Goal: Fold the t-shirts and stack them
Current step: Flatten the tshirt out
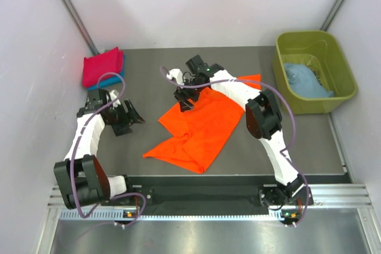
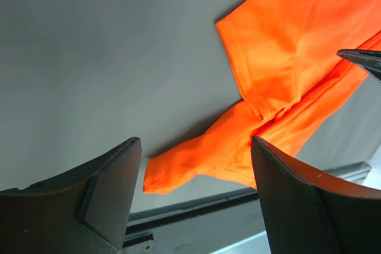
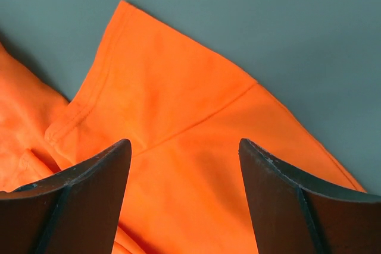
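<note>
Beside the orange t-shirt [image 1: 199, 129], left fingers [image 2: 101, 197] gape empty; above it, right fingers [image 3: 286, 200] too.

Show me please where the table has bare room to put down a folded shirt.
Largest free patch: the table on the near side of the green tub, right of the right arm. A smaller one lies between the folded stack and the right gripper. The middle is crowded: the orange t-shirt, with the left gripper beside it.

Bright, even light from above; soft, narrow shadows edge the orange shirt [image 2: 280, 57] on the grey surface [image 1: 149, 63]. Wrist views are sharp, their fingers [image 3: 77, 206] dark.
</note>
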Action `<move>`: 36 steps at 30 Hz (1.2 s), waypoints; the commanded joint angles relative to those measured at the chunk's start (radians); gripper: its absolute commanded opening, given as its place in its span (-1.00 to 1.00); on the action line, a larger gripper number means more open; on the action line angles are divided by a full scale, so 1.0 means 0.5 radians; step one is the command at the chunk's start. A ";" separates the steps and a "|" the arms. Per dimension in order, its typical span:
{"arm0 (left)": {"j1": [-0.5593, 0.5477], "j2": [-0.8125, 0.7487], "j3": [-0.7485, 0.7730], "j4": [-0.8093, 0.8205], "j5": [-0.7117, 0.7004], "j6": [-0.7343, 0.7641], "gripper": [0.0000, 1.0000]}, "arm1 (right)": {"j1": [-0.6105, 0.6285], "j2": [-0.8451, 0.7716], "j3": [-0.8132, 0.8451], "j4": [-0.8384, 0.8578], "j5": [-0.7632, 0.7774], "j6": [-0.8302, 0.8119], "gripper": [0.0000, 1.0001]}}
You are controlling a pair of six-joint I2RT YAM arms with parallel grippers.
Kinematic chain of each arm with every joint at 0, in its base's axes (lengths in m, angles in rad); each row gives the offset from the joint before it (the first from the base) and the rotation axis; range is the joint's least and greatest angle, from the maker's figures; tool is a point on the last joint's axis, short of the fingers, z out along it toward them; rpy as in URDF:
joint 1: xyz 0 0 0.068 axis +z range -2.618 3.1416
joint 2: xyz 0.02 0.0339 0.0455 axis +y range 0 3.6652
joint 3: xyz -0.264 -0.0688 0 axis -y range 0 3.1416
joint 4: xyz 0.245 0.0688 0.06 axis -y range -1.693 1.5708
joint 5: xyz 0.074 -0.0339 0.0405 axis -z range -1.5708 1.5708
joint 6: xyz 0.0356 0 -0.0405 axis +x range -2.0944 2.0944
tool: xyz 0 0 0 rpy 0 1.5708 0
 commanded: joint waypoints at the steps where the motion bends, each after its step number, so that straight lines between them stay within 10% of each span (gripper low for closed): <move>1: -0.033 0.070 -0.041 0.017 0.066 -0.070 0.57 | 0.037 0.040 0.178 -0.068 -0.096 -0.071 0.47; 19: -0.101 0.147 -0.025 0.020 0.023 -0.094 0.52 | 0.270 0.282 0.343 0.122 -0.516 0.230 0.36; 36: -0.389 0.307 -0.013 0.014 -0.004 -0.232 0.50 | 0.344 0.509 0.374 0.110 0.017 0.288 0.31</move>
